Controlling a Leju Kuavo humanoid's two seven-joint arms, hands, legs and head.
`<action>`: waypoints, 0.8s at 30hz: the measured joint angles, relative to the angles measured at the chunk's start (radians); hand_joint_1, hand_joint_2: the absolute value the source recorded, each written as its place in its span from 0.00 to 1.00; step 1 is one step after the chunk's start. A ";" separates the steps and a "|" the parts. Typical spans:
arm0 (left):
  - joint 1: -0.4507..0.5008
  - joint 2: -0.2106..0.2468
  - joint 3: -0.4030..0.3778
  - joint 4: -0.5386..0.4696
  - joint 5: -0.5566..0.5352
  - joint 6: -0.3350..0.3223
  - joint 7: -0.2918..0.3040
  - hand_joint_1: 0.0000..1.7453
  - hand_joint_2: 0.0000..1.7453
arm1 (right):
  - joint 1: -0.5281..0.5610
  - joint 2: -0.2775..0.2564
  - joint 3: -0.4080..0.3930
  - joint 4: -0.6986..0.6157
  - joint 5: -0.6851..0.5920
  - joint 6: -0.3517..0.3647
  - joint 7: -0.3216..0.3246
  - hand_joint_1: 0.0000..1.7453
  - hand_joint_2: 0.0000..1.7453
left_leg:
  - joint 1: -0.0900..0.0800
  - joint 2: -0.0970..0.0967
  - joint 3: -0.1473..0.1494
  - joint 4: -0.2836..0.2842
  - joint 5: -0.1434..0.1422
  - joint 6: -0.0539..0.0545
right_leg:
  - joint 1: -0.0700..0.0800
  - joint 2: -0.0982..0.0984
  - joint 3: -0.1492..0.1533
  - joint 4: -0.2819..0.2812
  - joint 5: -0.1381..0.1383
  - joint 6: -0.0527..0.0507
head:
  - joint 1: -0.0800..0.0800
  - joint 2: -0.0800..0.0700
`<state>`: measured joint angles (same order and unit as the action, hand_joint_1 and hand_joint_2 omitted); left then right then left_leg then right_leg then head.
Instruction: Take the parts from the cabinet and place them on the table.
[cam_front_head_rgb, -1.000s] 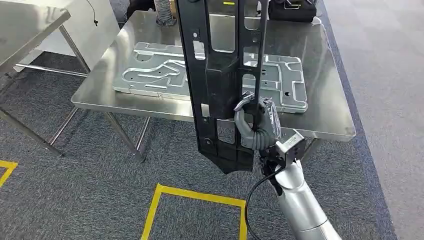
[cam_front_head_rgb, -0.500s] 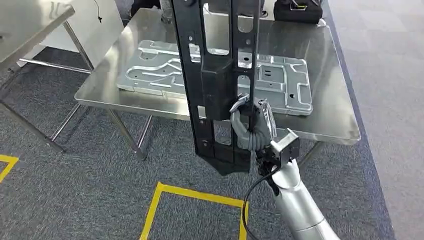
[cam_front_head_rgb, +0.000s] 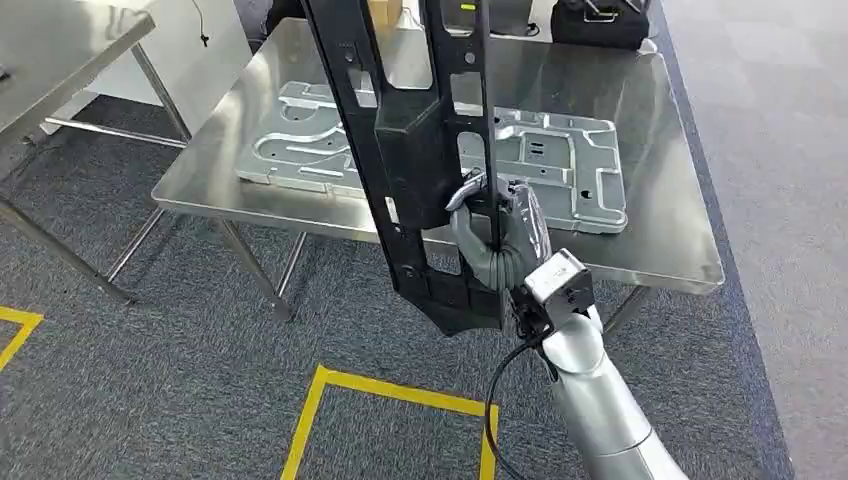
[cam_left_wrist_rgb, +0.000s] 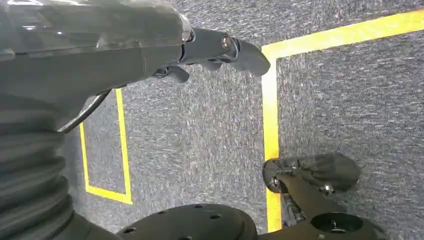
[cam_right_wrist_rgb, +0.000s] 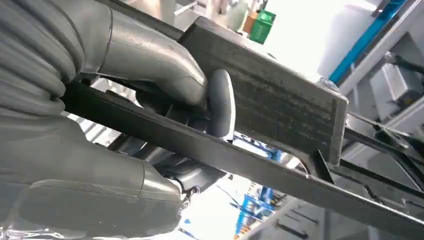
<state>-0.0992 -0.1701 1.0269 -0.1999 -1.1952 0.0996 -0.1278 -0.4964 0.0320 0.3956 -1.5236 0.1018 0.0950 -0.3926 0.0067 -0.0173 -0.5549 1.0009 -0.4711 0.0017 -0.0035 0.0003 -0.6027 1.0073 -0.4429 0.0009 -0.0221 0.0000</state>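
Black frame part (cam_front_head_rgb: 420, 170) is gripped upright by the right robot hand (cam_front_head_rgb: 495, 240), at the table's (cam_front_head_rgb: 660, 250) 6 o'clock edge (silver panel (cam_front_head_rgb: 560, 170) already placed); set-down remains. Left robot hand (cam_left_wrist_rgb: 220, 47) hangs spread.

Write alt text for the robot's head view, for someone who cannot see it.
The robot's right hand grips a long black frame part, held roughly upright in front of a steel table. A flat silver metal panel lies on the table; grey carpet with yellow tape lines lies below.
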 joint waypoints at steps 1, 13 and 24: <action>0.000 0.002 0.001 0.000 0.000 0.000 -0.001 0.00 1.00 | -0.008 0.000 0.000 -0.008 0.004 0.000 0.005 0.99 1.00 | 0.001 0.001 0.001 0.009 -0.008 -0.005 | -0.011 -0.001 0.011 -0.009 0.003 -0.007 | 0.000 0.000; 0.000 0.006 0.014 0.000 0.009 0.004 -0.002 0.00 1.00 | -0.070 -0.005 0.000 0.024 0.029 -0.004 0.021 0.99 1.00 | -0.004 0.014 -0.036 0.019 0.032 0.007 | 0.001 -0.001 0.072 -0.008 -0.053 0.001 | 0.000 0.000; 0.007 0.006 0.015 0.000 0.012 0.008 0.000 0.00 1.00 | -0.086 -0.011 0.003 0.058 0.029 -0.009 0.018 0.99 1.00 | -0.002 0.001 0.016 0.002 0.001 0.037 | -0.002 -0.001 -0.108 0.206 -0.056 0.022 | 0.000 0.000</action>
<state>-0.0926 -0.1640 1.0422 -0.2003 -1.1830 0.1072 -0.1282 -0.5827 0.0206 0.3990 -1.4653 0.1312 0.0859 -0.3742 0.0043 -0.0162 -0.5388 1.0029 -0.4703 0.0391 -0.0054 -0.0008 -0.7105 1.2133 -0.4991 0.0227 -0.0221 0.0000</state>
